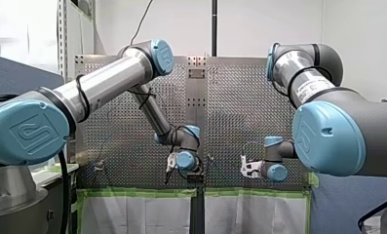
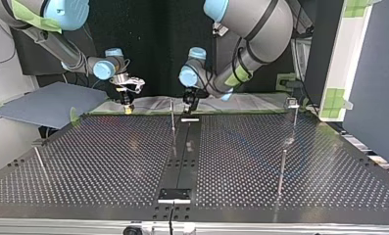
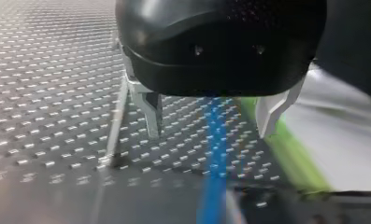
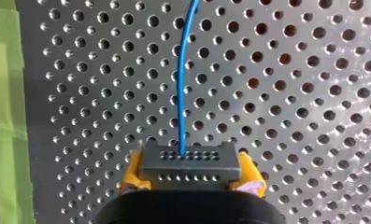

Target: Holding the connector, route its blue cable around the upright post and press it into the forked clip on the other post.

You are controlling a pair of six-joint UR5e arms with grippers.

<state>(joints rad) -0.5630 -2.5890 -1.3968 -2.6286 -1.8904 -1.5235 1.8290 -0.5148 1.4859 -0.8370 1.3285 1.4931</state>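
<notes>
Post (image 2: 172, 117) stands between my left tool (image 3: 210, 134), spread empty, and my right tool (image 4: 190, 179) clamping the connector (image 4: 190, 161).

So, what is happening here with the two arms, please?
My right gripper, the one with yellow pads, is shut on a dark grey connector. Its blue cable runs ahead over the perforated table. My left gripper hangs open just above the table. The cable passes below the gap between its metal fingers, and a thin upright post stands beside it. No view shows the cable around a post or in a clip yet.
</notes>
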